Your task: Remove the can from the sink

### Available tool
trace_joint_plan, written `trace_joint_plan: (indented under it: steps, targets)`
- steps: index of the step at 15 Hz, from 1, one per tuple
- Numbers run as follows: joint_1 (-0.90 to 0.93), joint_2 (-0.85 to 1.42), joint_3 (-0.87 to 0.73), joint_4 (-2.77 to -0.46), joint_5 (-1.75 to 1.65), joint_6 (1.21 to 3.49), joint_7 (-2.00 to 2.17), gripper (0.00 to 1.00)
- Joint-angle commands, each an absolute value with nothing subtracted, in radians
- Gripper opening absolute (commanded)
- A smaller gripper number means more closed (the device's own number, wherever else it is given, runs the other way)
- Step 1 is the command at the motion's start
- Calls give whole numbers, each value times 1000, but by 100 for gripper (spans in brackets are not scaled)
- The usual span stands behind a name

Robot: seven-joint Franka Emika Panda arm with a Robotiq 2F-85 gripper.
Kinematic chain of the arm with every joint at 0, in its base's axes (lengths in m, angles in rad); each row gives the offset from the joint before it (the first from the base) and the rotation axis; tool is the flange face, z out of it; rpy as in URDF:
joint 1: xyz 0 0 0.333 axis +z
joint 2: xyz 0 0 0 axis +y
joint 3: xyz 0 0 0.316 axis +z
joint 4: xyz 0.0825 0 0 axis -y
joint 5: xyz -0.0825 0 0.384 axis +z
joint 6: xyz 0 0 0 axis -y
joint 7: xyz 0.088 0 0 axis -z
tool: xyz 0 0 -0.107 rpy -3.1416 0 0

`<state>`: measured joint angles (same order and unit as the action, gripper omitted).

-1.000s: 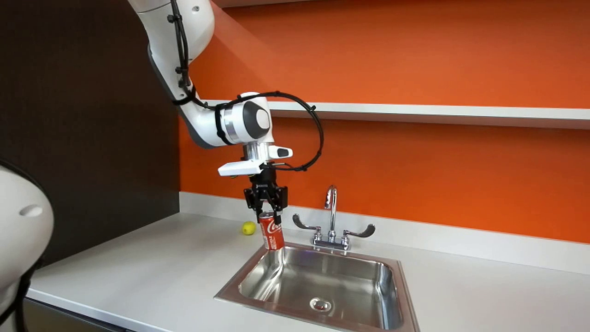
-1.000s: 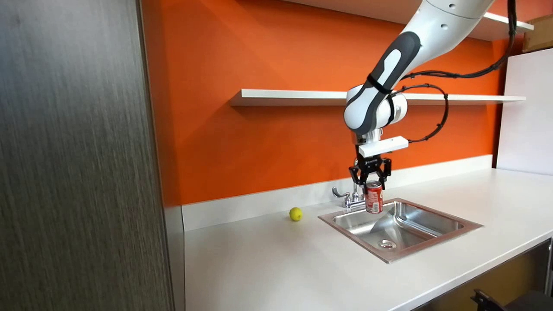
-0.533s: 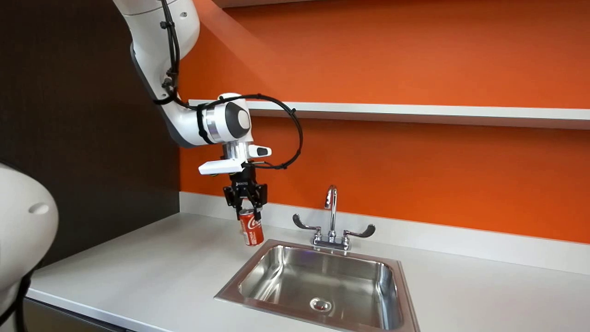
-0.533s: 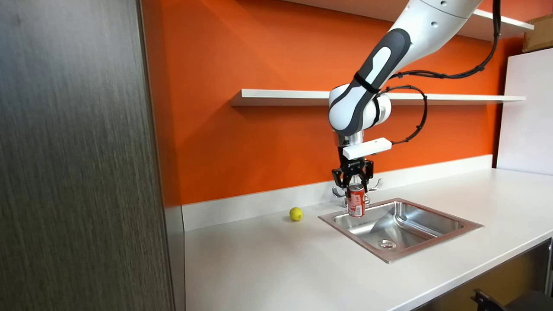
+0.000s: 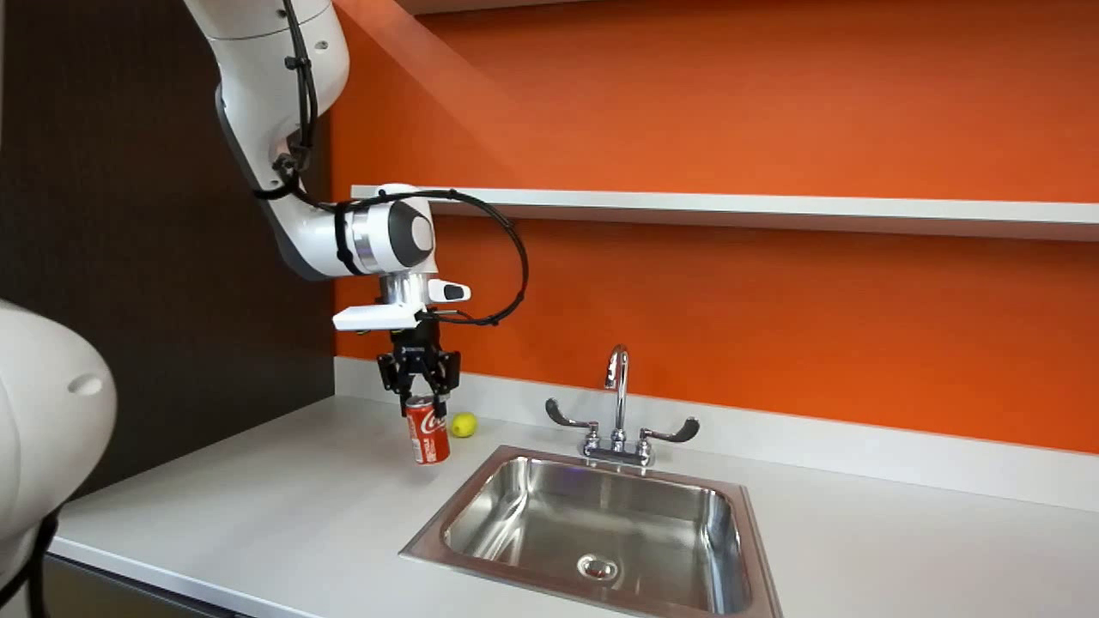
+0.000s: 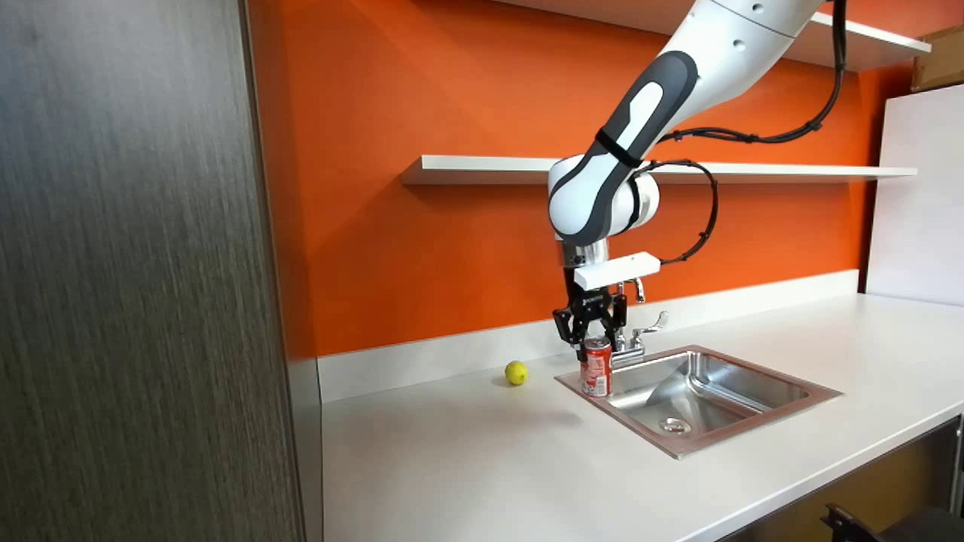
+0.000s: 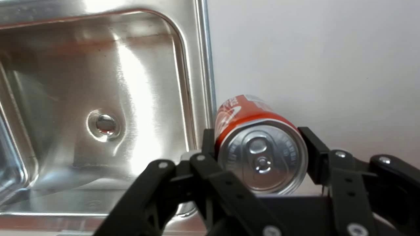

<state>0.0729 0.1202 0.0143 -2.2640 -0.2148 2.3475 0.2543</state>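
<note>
1. Far left for me is the desk (image 5: 283, 481). I'd land the can (image 5: 429, 438) there, toward 8 o'clock from where it hangs, well off the metal.
2. Next along, the end effector (image 5: 422, 410): it's got the can, fingers pinched either side of the top end. The can's already out of the sink (image 5: 601, 515), hanging over the desk at the basin's 10 o'clock. Looks like the setting-down step to me: go slow, straight down, wait for the base to sit flat, then let go and back off upward. Gap underneath? Hard to judge, tbh. It leans a bit from here and I can't tell if that's real tilt.
3. Then the yellow-green ball (image 5: 464, 424), 3 o'clock of the can. Don't nudge that way, it'd probably roll.
4. Rightmost, the sink itself, 4 o'clock of the can: don't drift over its rim. Its near corner is cut off for me. And in the wrist view the faucet is out of frame, I think.
</note>
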Motion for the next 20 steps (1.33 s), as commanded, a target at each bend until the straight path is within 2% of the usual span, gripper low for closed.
trace_joint_plan:
  steps: [1,17,18,19,20]
  targets:
    - [84,125,35,-2266,-188,2332,228,38]
    - [118,223,54,-2267,-151,2364,227,38]
    - [118,224,54,-2269,-154,2365,228,88]
    - [117,224,54,-2269,-151,2366,228,89]
    - [117,223,54,-2271,-152,2367,228,96]
